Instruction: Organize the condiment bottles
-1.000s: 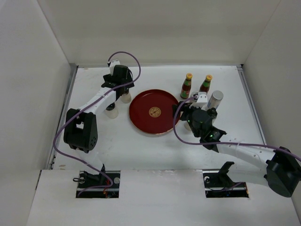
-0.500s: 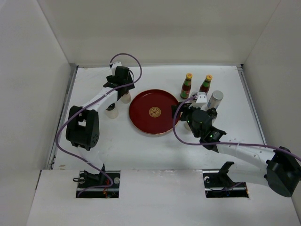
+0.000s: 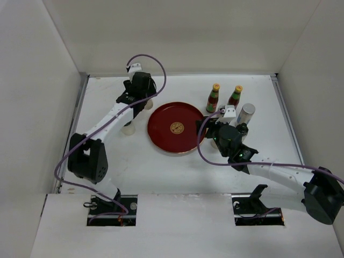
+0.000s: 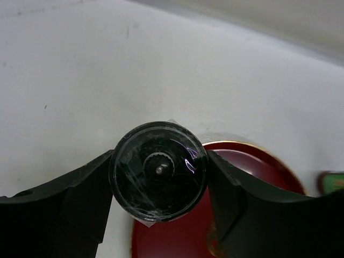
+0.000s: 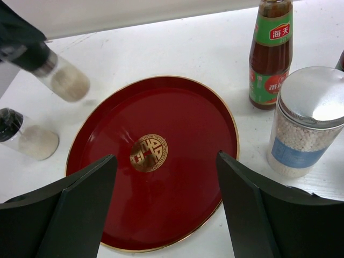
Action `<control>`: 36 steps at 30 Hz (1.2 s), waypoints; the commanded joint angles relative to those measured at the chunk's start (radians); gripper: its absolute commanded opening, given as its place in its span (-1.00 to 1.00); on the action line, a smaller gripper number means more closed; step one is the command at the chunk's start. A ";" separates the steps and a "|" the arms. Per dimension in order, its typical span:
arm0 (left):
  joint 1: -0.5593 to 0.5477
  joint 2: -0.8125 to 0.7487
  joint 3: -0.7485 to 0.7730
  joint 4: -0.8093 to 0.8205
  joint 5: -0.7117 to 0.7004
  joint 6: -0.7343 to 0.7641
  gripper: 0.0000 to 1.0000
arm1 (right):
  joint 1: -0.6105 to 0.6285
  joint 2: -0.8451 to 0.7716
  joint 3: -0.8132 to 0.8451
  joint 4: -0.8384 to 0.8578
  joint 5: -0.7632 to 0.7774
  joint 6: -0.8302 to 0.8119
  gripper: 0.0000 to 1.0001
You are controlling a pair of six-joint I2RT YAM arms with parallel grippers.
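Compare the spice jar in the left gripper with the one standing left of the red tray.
The held jar is clamped at its dark lid by the left gripper; the standing jar is ungripped. The held jar appears lifted off the table; the standing jar rests on it. Both are clear, dark-lidded, holding pale powder.

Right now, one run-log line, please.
left gripper: shut on clear dark-lidded spice jar | right gripper: open, empty, by round red tray
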 commanded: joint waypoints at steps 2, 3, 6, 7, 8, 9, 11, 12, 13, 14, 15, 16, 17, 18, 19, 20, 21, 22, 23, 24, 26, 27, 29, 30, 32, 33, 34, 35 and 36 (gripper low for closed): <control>-0.063 -0.175 0.020 0.119 -0.032 0.013 -0.26 | 0.006 -0.013 0.023 0.058 -0.009 -0.009 0.62; -0.083 -0.180 0.011 0.115 -0.026 0.011 -0.26 | 0.006 -0.016 0.021 0.058 -0.009 -0.009 0.62; -0.132 -0.184 -0.037 0.127 -0.031 0.004 -0.27 | 0.005 -0.024 0.017 0.059 -0.009 -0.009 0.62; -0.146 -0.183 -0.053 0.135 -0.037 -0.002 -0.28 | 0.005 -0.027 0.015 0.061 -0.009 -0.009 0.62; -0.162 -0.178 -0.073 0.144 -0.045 -0.008 -0.29 | 0.005 -0.027 0.015 0.061 -0.009 -0.007 0.62; -0.174 -0.174 -0.092 0.156 -0.051 -0.016 -0.29 | 0.005 -0.028 0.014 0.061 -0.009 -0.007 0.62; -0.197 -0.157 -0.116 0.182 -0.058 -0.016 -0.29 | 0.005 -0.028 0.014 0.061 -0.007 -0.006 0.62; -0.205 -0.145 -0.123 0.190 -0.063 -0.015 -0.29 | 0.005 -0.028 0.014 0.061 -0.007 -0.004 0.62; -0.208 -0.134 -0.127 0.195 -0.068 -0.015 -0.29 | 0.005 -0.028 0.014 0.061 -0.007 -0.004 0.62; -0.212 -0.117 -0.132 0.205 -0.075 -0.015 -0.29 | 0.005 -0.030 0.012 0.061 -0.006 -0.003 0.62; -0.212 -0.106 -0.136 0.216 -0.077 -0.013 -0.29 | 0.005 -0.033 0.009 0.064 -0.006 -0.001 0.62; -0.212 -0.089 -0.141 0.236 -0.077 -0.010 -0.29 | 0.005 -0.037 0.006 0.069 -0.004 -0.001 0.62; -0.212 -0.072 -0.143 0.248 -0.078 -0.005 -0.29 | 0.005 -0.042 0.003 0.075 -0.004 -0.003 0.63; -0.211 -0.056 -0.143 0.257 -0.078 -0.004 -0.29 | 0.005 -0.044 0.001 0.078 -0.004 -0.003 0.63; -0.209 -0.039 -0.141 0.264 -0.077 -0.004 -0.29 | 0.005 -0.045 0.000 0.078 -0.004 -0.003 0.63; -0.209 -0.022 -0.138 0.271 -0.077 -0.001 -0.29 | 0.005 -0.047 -0.002 0.079 -0.004 -0.001 0.63; -0.209 -0.005 -0.133 0.279 -0.078 0.005 -0.29 | 0.005 -0.047 -0.002 0.079 -0.006 0.000 0.63; -0.206 0.009 -0.130 0.285 -0.078 0.010 -0.27 | 0.005 -0.047 -0.002 0.079 -0.006 0.000 0.63; -0.205 0.021 -0.129 0.291 -0.078 0.014 -0.25 | 0.005 -0.045 -0.002 0.079 -0.006 0.000 0.63; -0.202 0.033 -0.127 0.299 -0.081 0.019 -0.23 | 0.005 -0.045 -0.002 0.079 -0.006 -0.001 0.64; -0.197 0.053 -0.126 0.311 -0.091 0.034 -0.17 | 0.006 -0.044 0.000 0.079 -0.004 -0.003 0.64; -0.194 0.063 -0.124 0.316 -0.101 0.044 -0.12 | 0.006 -0.044 0.000 0.079 -0.004 -0.003 0.64; -0.191 0.078 -0.124 0.322 -0.120 0.059 0.05 | 0.006 -0.042 0.000 0.079 -0.004 -0.003 0.64; -0.191 0.080 -0.124 0.323 -0.121 0.065 0.15 | 0.006 -0.041 0.000 0.079 -0.006 -0.003 0.64; -0.197 0.067 -0.133 0.326 -0.121 0.068 0.42 | 0.006 -0.034 0.001 0.079 -0.009 -0.001 0.64; -0.203 0.054 -0.141 0.334 -0.121 0.071 0.54 | 0.006 -0.030 0.004 0.079 -0.009 -0.003 0.64; -0.206 0.032 -0.150 0.342 -0.121 0.074 0.62 | 0.006 -0.027 0.006 0.079 -0.009 -0.004 0.64; -0.212 0.011 -0.159 0.352 -0.121 0.077 0.68 | 0.006 -0.022 0.007 0.079 -0.009 -0.006 0.65; -0.217 -0.015 -0.170 0.362 -0.123 0.084 0.73 | 0.006 -0.021 0.009 0.079 -0.009 -0.007 0.65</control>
